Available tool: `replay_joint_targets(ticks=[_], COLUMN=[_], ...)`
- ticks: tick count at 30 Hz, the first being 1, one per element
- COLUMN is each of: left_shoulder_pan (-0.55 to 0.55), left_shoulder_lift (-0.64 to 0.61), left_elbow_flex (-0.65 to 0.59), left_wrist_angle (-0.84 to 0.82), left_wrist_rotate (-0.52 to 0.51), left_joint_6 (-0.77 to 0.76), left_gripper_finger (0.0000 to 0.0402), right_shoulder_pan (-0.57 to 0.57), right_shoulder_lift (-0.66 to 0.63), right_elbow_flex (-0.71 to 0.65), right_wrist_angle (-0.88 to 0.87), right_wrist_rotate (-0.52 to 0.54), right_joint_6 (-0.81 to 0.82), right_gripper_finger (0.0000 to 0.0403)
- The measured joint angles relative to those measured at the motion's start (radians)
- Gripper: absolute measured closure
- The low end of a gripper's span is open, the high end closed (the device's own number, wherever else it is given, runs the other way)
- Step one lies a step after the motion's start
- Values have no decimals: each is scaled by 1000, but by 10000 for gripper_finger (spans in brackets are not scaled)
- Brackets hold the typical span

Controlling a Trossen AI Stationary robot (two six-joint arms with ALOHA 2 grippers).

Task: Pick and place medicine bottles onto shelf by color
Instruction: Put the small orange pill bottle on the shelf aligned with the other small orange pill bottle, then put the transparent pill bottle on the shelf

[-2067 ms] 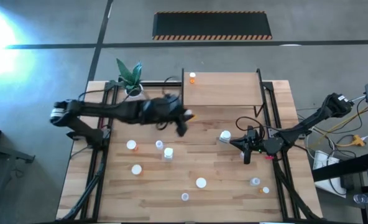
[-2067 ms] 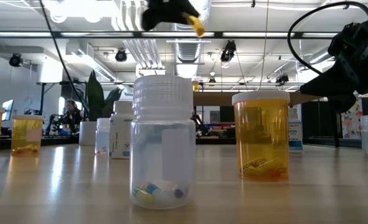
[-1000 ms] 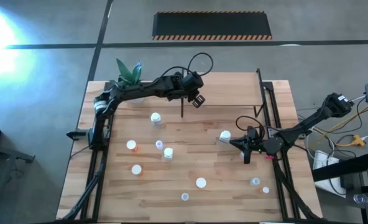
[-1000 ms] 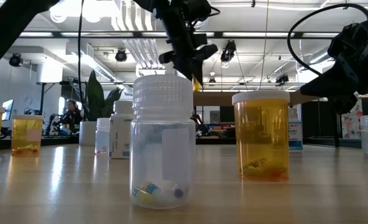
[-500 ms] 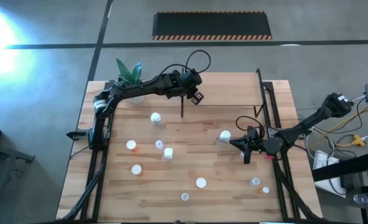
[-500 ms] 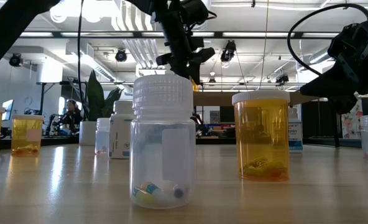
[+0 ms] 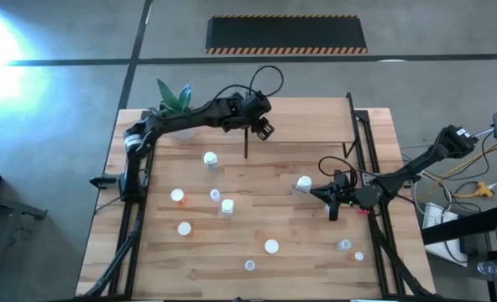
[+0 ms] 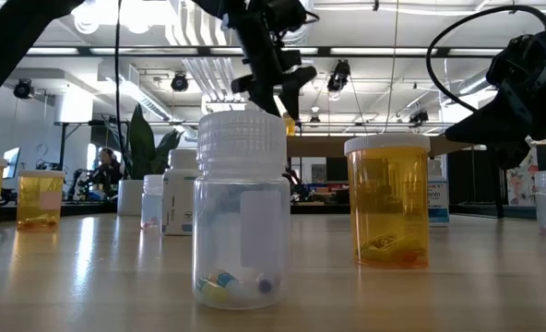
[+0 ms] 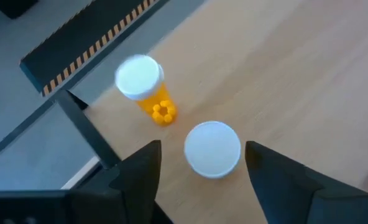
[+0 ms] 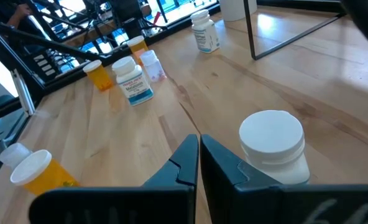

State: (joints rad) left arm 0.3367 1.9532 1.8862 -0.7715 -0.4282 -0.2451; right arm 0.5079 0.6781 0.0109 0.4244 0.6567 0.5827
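The left gripper (image 9: pixel 199 171) is hanging over the shelf (image 7: pixel 307 117), fingers parted around, but not gripping, a white-capped bottle (image 9: pixel 212 148) standing beside an orange bottle (image 9: pixel 145 87). Judged step: releasing on the shelf. Next move calls for lifting clear without tipping either bottle. The right gripper (image 10: pixel 198 158) is waiting fully closed and empty beside a white bottle (image 10: pixel 274 149) on the table (image 7: pixel 257 218)
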Motion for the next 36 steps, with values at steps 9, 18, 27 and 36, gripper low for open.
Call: replay_joint_targets(ticks=[9,18,27,36], left_shoulder_pan=[-41,-275,-629,-796], left_shoulder_lift=[-157,-370,-487,-446], left_elbow_flex=[-5,-252,-783,-1150], left_wrist_angle=[-88,-63,511,1162], left_wrist_rotate=[17,-27,-195,-202], left_joint_6=[17,17,21,64], left_gripper_finger=[184,184,184,184], right_shoulder_pan=[0,0,0,0], right_shoulder_lift=[0,-2,5,92], right_elbow_flex=[0,0,157,554], right_wrist_angle=[-44,-23,-138,-846], right_wrist_rotate=[-3,-4,-12,-44], right_joint_6=[-43,-101,-255,-56], right_gripper_finger=[394,394,361,251])
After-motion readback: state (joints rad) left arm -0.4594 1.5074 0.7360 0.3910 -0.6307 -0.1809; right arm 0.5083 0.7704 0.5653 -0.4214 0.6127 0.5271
